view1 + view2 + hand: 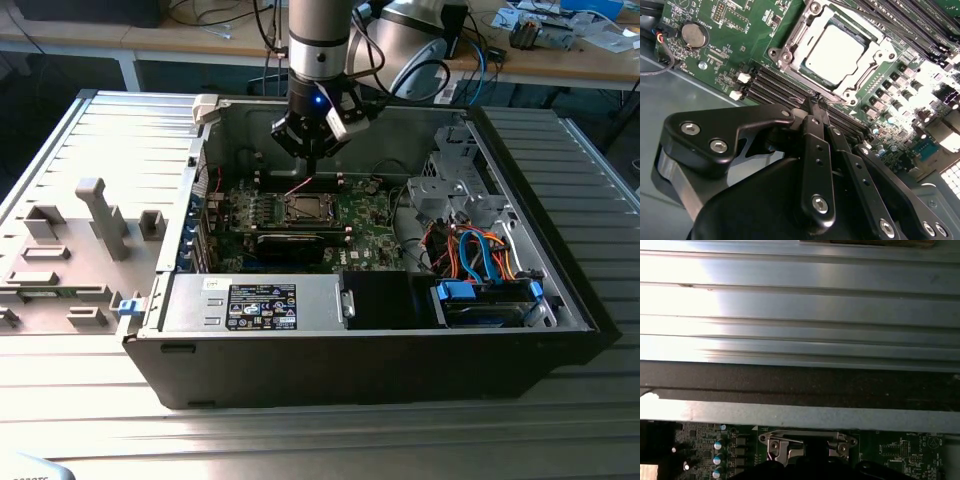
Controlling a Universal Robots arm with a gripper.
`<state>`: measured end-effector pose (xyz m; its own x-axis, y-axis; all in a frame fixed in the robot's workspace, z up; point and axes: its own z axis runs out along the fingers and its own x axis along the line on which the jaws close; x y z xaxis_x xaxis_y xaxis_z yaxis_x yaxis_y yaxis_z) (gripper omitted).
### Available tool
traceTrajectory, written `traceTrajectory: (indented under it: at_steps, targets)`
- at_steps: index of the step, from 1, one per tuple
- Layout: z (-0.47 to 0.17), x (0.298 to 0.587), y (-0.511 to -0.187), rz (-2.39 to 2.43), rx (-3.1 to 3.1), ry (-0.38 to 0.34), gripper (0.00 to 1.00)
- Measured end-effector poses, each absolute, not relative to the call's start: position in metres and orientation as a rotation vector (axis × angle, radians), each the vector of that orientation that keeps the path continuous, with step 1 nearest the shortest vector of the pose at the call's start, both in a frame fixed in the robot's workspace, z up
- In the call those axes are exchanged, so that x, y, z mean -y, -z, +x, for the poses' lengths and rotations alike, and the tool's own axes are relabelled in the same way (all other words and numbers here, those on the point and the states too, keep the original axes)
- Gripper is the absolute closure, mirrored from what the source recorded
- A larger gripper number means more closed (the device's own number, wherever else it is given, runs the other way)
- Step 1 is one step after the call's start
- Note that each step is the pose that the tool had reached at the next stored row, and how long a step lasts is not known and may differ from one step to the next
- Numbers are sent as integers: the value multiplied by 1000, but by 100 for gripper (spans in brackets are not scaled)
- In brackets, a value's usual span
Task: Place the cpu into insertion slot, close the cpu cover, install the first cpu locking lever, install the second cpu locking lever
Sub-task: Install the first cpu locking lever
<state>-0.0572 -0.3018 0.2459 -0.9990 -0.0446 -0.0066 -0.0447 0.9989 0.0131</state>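
Black jaws [817, 100] filled the lower half of the second wrist view, pressed together and holding nothing, their tips just beside the insertion slot [835, 52]. Upper centre of that frame, the cpu [834, 50] sat in the slot with the cpu cover [792, 42] closed around it on the green motherboard [725, 30]. In the exterior view, the jaws [312, 152] hung above the slot [306, 208] inside the open computer case [400, 350].

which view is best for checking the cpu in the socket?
Second wrist view: the cpu lies flat in the insertion slot, its silvery top plain, with the cpu cover framing it. The exterior view shows the socket small and distant, below the gripper. The first wrist view catches just an edge of the socket's metal frame.
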Motion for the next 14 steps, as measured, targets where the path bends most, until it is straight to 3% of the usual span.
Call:
traceTrajectory:
  at_steps: [14]
  targets:
    - [-73, 294, -225, -75, -3134, -21, 89]
